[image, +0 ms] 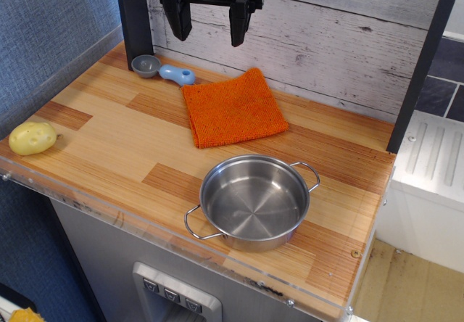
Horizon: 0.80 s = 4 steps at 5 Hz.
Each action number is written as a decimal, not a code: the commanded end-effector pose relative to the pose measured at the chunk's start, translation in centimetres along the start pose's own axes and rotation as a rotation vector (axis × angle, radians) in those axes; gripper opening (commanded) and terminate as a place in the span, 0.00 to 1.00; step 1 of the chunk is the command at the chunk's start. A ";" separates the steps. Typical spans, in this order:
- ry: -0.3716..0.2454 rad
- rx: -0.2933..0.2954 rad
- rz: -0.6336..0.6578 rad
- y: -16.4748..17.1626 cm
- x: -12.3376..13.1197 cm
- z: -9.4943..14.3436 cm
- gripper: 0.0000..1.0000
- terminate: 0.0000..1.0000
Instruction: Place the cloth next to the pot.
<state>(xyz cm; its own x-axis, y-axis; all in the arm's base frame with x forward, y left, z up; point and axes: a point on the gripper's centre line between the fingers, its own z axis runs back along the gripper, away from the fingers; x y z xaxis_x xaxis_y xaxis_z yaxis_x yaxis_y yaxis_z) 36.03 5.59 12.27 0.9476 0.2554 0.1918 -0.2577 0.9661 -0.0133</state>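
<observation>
The gripper point(211, 21) hangs high at the back of the scene, in front of the whitewashed plank wall, its two dark fingers spread well apart with nothing between them; that height and emptiness suggest it is either done with a placement or not yet committed to a reach. Below and slightly right of it, the cloth point(233, 108) lies flat and spread on the counter point(109, 130), one corner turned toward the wall, so its whole upper face is open to a descent from above. In front of the cloth, toward the near edge, stands the pot point(254, 201), upright and empty, its two wire handles sticking out to the left-front and right-rear. Cloth and pot are near each other but apart, with a strip of bare wood between the cloth's front edge and the pot's rim; judged from this, the cloth could already count as lying beside the pot. Off to the left sits a scoop with a small grey bowl point(146, 65) and a pale blue handle point(177, 74) close to the wall, and a yellow potato point(32, 138) rests near the left edge, all well clear of the work.
</observation>
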 end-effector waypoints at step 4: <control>0.007 0.036 -0.089 -0.7 1.7 -5.7 1.00 0.00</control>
<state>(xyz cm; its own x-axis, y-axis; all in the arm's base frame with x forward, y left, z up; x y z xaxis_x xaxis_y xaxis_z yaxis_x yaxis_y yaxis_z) 38.29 5.41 5.07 0.9766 0.1716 0.1300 -0.1781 0.9832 0.0397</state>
